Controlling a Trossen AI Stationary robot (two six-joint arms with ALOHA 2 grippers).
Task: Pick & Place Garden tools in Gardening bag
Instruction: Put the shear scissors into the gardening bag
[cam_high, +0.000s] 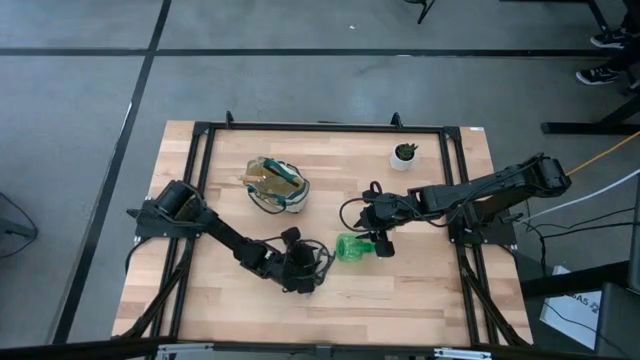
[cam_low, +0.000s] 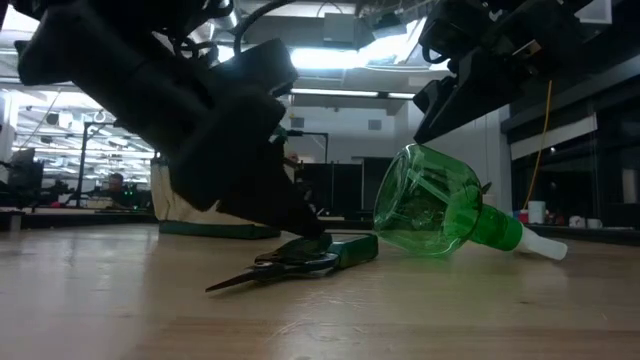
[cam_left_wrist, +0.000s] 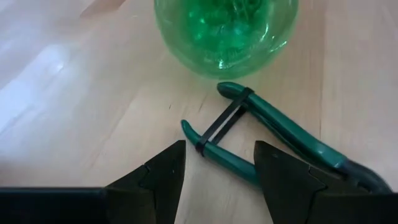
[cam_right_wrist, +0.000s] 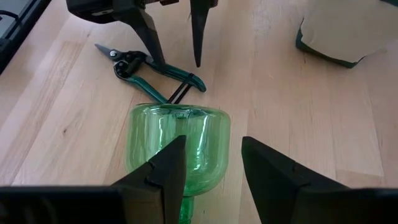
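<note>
Green-handled pruning shears (cam_left_wrist: 273, 134) lie near the table's (cam_high: 420, 290) middle; my left gripper (cam_left_wrist: 217, 171) straddles one handle, spread. My right gripper (cam_right_wrist: 208, 174), spread, hovers above the spray bottle (cam_right_wrist: 177, 146).

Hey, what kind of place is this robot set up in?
Probably a robotics lab or open workshop. A wooden table in a black frame stands on grey concrete floor, and behind it run ceiling strip lights and desks with equipment.

Wooden table (cam_high: 420, 290) with bag (cam_high: 275, 186), shears (cam_left_wrist: 273, 134), spray bottle (cam_high: 351, 247), potted plant (cam_high: 404, 154)
</note>
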